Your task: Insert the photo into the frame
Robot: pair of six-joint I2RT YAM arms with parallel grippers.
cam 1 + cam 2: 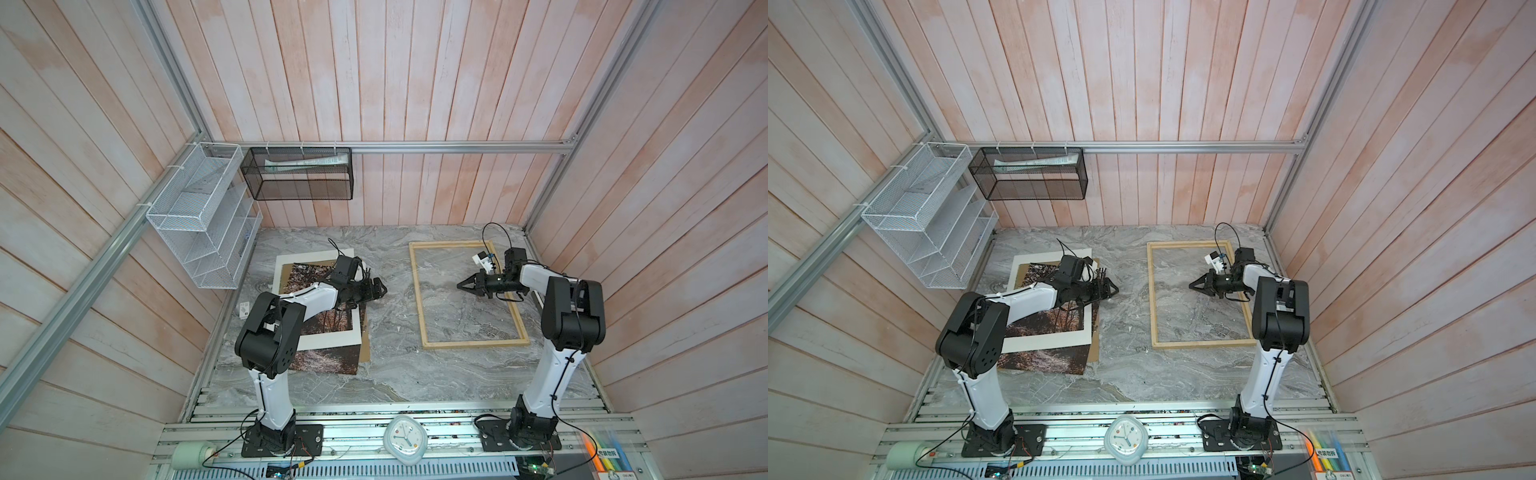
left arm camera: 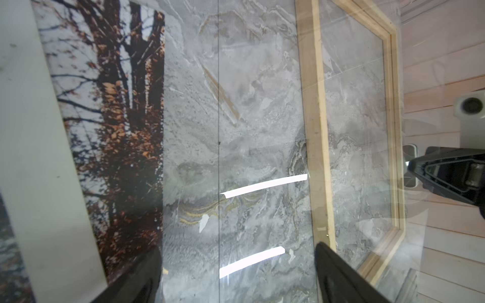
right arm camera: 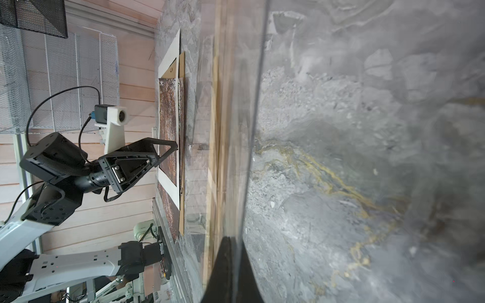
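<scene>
Photo is lying flat on the left half of the worktop, face up, with its autumn trees showing. A white mat board is resting askew on top of it, so part of the print is showing through the window and its near end is sticking out toward the worktop's front edge. A brown backing board is peeking out from under the stack along its right side.

The frame is lying flat on the right half of the worktop, well apart from the photo, with grey marble showing through it.

The left claw is hanging above the right edge of the stack with its fingers spread and nothing between them. The right claw is hovering over the frame's opening, fingers pressed together; in the right wrist view they are pinching the edge of a clear sheet.
</scene>
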